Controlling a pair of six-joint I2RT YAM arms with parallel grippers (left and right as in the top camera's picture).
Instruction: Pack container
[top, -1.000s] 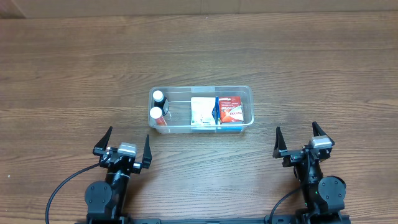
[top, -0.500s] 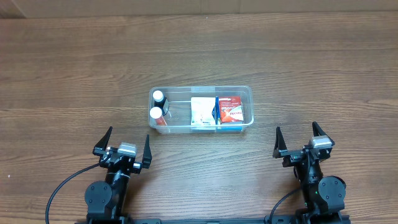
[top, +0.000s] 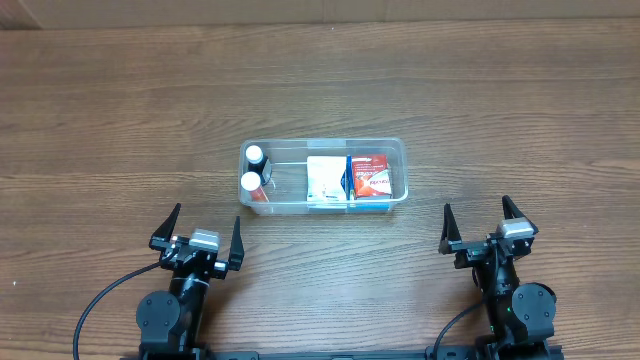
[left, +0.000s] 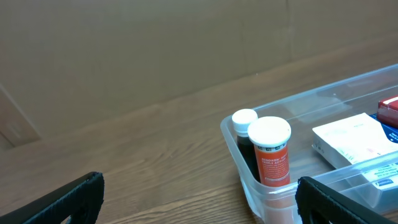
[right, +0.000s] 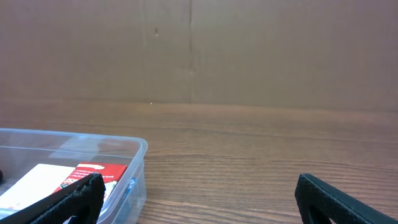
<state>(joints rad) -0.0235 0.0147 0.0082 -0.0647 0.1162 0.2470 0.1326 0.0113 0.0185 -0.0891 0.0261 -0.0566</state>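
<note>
The clear plastic container (top: 323, 144) sits at the middle of the wooden table. It holds two white-capped bottles (top: 251, 183) at its left end, a white packet (top: 324, 179) in the middle and a red and blue packet (top: 372, 176) at the right. The container also shows in the left wrist view (left: 249, 168) with an orange-labelled bottle (left: 271, 154), and in the right wrist view (right: 134, 163). My left gripper (top: 199, 234) is open and empty near the front edge. My right gripper (top: 484, 225) is open and empty at the front right.
A brown cardboard wall (right: 199, 50) stands behind the table's far edge. A black cable (top: 100, 300) runs from the left arm's base.
</note>
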